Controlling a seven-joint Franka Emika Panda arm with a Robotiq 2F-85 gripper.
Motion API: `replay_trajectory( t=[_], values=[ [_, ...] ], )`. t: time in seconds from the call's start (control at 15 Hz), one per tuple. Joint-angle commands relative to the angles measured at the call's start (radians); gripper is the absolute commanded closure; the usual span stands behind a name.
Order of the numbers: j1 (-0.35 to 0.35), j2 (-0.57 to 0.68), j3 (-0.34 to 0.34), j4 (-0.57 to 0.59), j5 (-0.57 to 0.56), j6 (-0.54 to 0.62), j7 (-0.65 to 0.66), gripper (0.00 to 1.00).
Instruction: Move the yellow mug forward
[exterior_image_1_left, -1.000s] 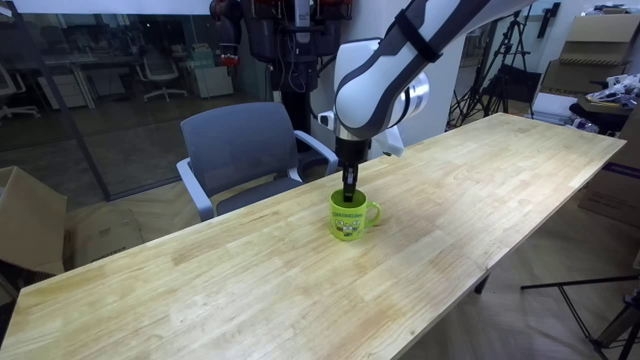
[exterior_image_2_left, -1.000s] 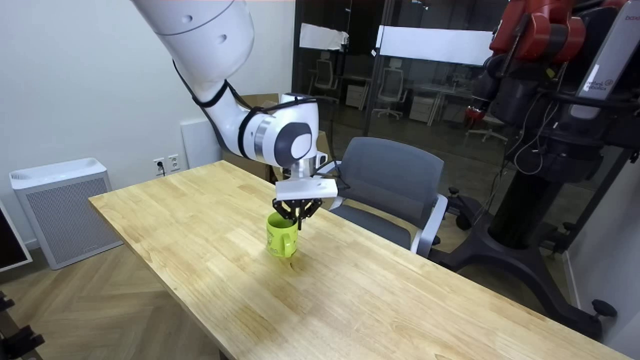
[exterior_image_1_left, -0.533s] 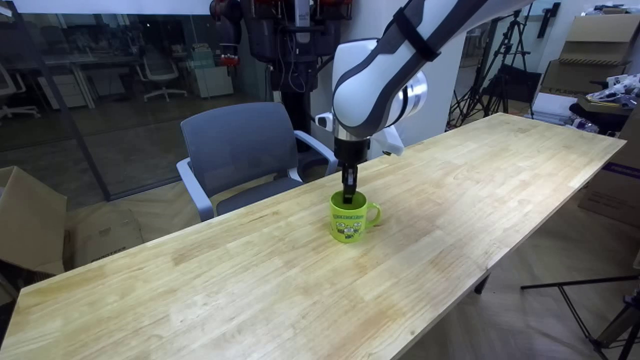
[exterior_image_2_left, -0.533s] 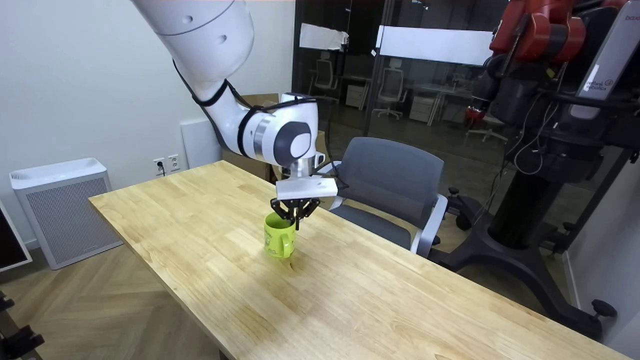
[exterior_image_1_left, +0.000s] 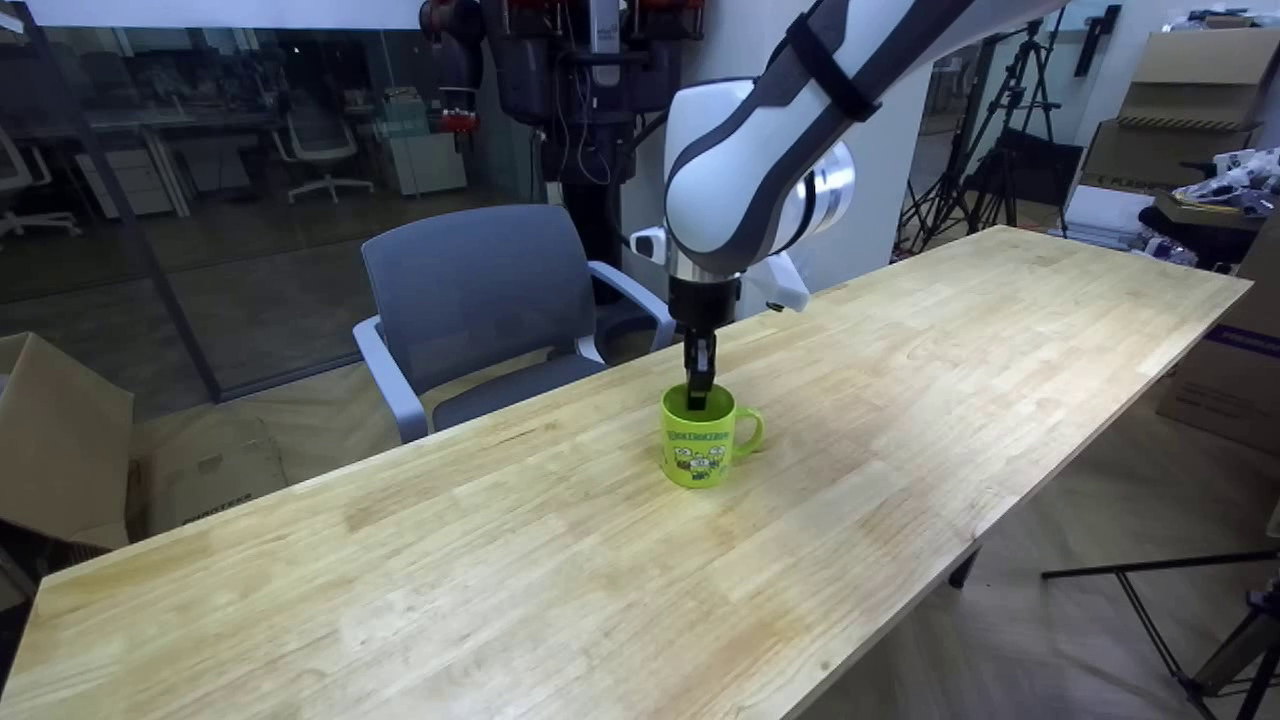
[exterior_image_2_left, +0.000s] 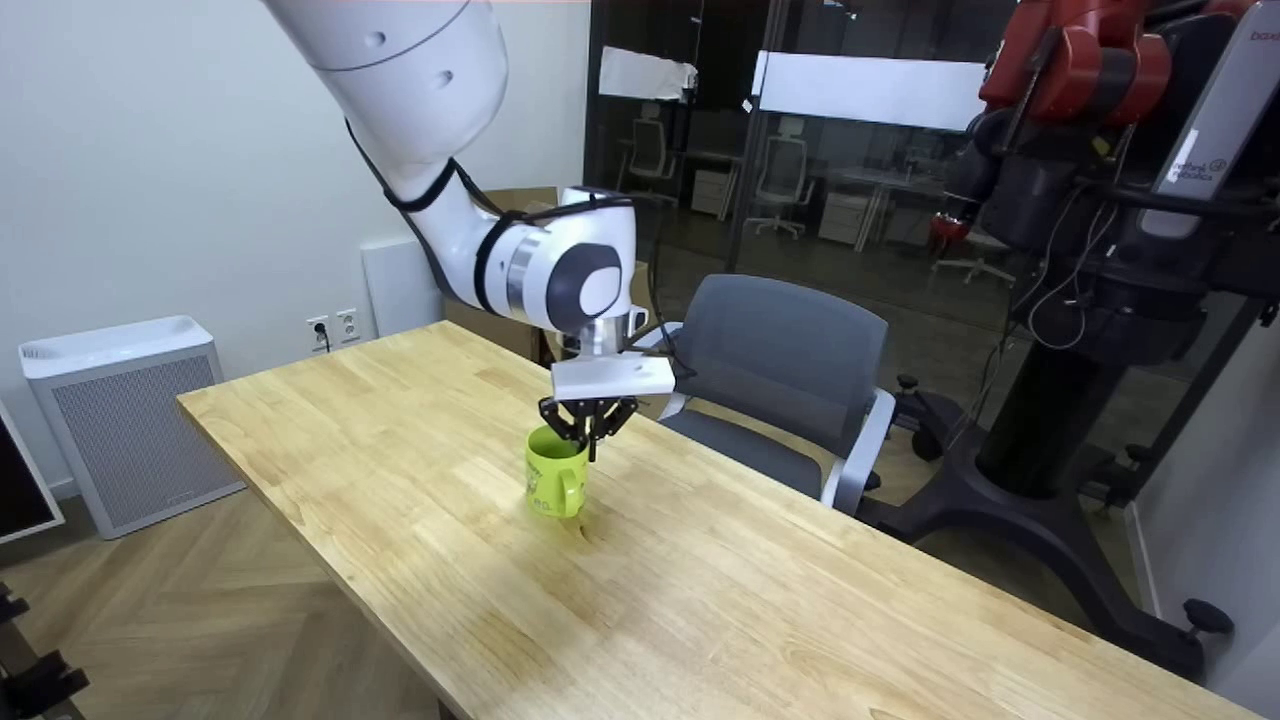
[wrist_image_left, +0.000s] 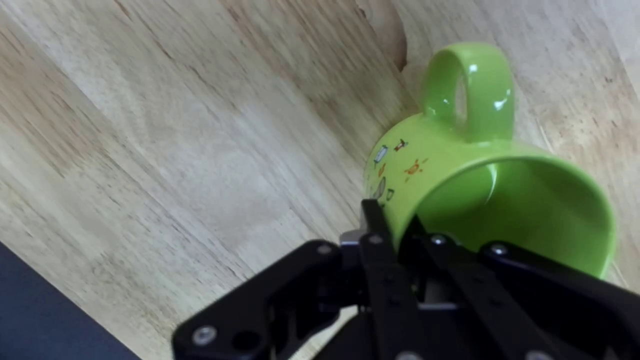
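The yellow mug (exterior_image_1_left: 697, 452) is lime green and glossy, with a loop handle and cartoon prints on its side. It stands upright on the wooden table in both exterior views (exterior_image_2_left: 553, 488); I cannot tell whether its base is slightly raised. My gripper (exterior_image_1_left: 700, 397) points straight down at the mug's rim on the chair side and also shows in an exterior view (exterior_image_2_left: 588, 447). In the wrist view the gripper (wrist_image_left: 393, 216) is shut on the wall of the mug (wrist_image_left: 445, 155), one finger inside and one outside. The inner fingertip is partly hidden by the wall.
The long wooden table (exterior_image_1_left: 560, 570) carries the mug. A grey chair (exterior_image_1_left: 480, 300) stands against the table's edge behind the gripper, and also shows in an exterior view (exterior_image_2_left: 780, 360). A dark robot with red parts (exterior_image_2_left: 1080, 220) stands beyond the chair.
The gripper and mug have moved together a little away from the chair side, toward the opposite table edge. The grip on the mug's wall looks the same.
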Motion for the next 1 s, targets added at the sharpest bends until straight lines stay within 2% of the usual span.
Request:
replay_trajectory(
  t=[0.0, 0.4, 0.67, 0.93],
  values=[
    [0.011, -0.058, -0.013, -0.082, -0.007, -0.026, 0.018, 0.98],
    [-0.010, -0.195, -0.006, -0.326, 0.021, -0.014, 0.034, 0.98],
    [0.005, -0.279, -0.050, -0.498, 0.005, 0.099, 0.129, 0.98],
    [0.042, -0.335, -0.123, -0.622, -0.043, 0.226, 0.290, 0.98]
  ],
)
